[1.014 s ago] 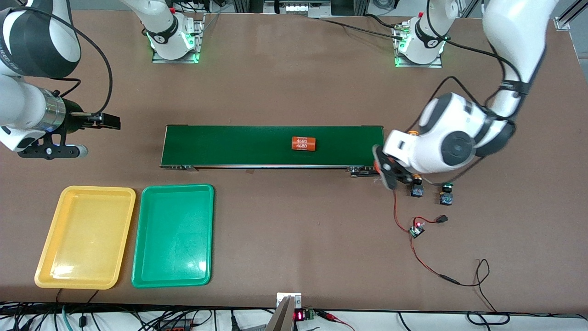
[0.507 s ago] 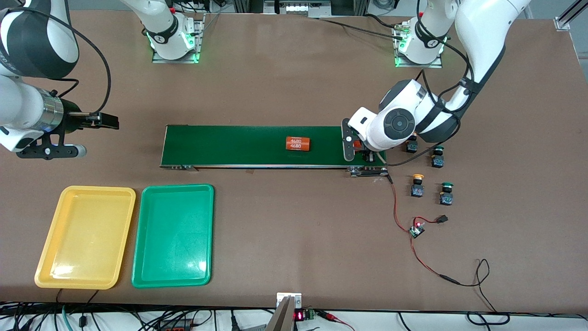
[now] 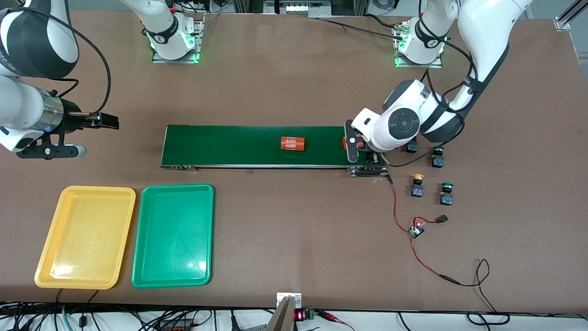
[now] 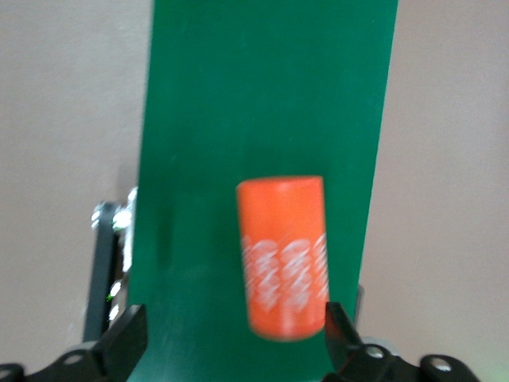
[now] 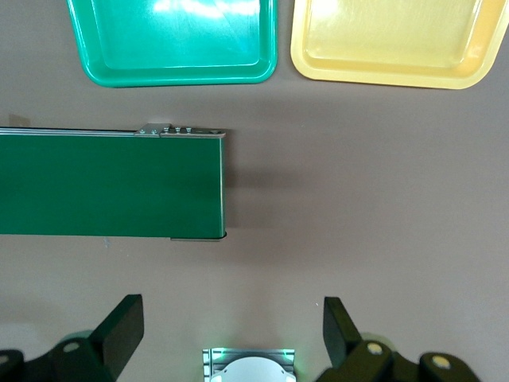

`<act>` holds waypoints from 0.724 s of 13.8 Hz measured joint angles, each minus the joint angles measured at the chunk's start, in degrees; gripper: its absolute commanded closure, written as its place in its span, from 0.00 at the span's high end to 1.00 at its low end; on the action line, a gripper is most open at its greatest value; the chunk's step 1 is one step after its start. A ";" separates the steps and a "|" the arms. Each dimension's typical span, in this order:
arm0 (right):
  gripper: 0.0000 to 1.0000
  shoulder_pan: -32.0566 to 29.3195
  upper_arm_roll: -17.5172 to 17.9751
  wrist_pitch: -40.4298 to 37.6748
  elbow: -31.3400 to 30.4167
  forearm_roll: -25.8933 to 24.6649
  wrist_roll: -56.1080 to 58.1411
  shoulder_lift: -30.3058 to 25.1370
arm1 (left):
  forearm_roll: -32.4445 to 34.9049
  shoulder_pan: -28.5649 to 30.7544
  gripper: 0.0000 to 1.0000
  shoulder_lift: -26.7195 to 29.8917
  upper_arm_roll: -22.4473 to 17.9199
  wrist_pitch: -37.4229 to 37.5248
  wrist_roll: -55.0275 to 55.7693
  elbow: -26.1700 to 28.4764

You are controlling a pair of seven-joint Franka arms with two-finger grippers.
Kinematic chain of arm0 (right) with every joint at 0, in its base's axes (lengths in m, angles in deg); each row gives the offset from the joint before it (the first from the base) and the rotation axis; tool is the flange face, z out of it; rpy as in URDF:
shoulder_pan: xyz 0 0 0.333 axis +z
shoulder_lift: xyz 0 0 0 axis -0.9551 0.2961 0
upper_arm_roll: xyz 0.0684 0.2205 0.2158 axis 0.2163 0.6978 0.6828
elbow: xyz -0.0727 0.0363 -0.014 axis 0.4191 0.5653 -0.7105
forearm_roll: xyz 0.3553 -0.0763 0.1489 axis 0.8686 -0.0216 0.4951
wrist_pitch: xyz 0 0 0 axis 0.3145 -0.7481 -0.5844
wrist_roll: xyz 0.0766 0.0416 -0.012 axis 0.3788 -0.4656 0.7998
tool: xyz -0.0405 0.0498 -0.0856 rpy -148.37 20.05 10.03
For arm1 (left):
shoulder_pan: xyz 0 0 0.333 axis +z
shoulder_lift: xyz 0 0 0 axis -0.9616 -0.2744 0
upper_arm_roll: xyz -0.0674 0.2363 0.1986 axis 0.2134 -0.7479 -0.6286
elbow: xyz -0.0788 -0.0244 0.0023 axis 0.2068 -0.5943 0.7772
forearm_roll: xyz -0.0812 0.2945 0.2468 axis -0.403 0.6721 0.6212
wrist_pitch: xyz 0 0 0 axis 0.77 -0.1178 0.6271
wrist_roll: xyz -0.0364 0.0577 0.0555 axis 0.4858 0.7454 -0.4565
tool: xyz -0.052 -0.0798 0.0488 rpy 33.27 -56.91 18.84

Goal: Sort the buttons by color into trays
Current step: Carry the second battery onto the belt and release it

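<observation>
Over at the right arm's end of the brown table (image 3: 294,69), the right gripper (image 3: 110,121) waits in the air over bare tabletop, its two black fingers (image 5: 119,326) spread wide with nothing between them. Next come the trays, side by side and nearer to the front camera than the belt. The shallow yellow plastic tray (image 3: 85,234) lies closest to the right arm's end, and the matching green plastic tray (image 3: 173,234) is just beside it, with no buttons in either. Now the long dark-green conveyor belt (image 3: 229,145), with one orange cylinder printed "4680" (image 3: 293,144) lying on its side around the middle. At the belt's end toward the left arm, the left gripper (image 3: 351,147) hangs low over the belt with its fingers (image 4: 127,338) parted, gripping nothing. A second orange cylinder (image 4: 282,255) lies loose on the green surface right at those fingertips, and whether one finger touches it cannot be told. On to the buttons, all on the bare table off that end of the belt. One black-bodied button (image 3: 411,147) peeks out from under the left arm, its cap hidden, and a green-capped button (image 3: 437,157) stands just beside it. Nearer the front camera stand a yellow-orange-capped button (image 3: 417,186) and another green-capped button (image 3: 446,193). A tiny circuit board with red wires (image 3: 417,230) lies nearer still.
</observation>
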 measured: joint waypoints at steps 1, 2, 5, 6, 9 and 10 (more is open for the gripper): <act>1.00 0.00 -0.01 -0.01 0.00 0.00 0.00 0.01 | 0.00 0.42 1.00 1.66 -0.03 2.33 2.48 -0.93; 1.00 0.00 -0.01 -0.01 0.00 0.00 0.00 0.01 | 0.00 0.77 1.00 3.60 -0.26 4.45 5.95 -1.93; 1.00 0.00 -0.03 -0.01 0.00 0.00 0.00 0.01 | 0.00 1.08 1.00 8.57 -4.35 6.98 15.54 -3.07; 1.00 0.00 -0.03 -0.01 0.00 0.00 0.00 0.01 | 0.00 1.15 1.00 9.52 -6.87 7.00 17.05 -3.11; 1.00 0.00 -0.03 -0.02 0.00 0.00 0.00 0.02 | -0.02 1.36 1.00 10.41 -16.47 6.89 18.17 -5.24; 1.00 0.00 -0.03 -0.02 0.00 0.00 0.00 0.02 | -0.45 1.35 1.00 10.41 -19.41 6.88 18.97 -6.14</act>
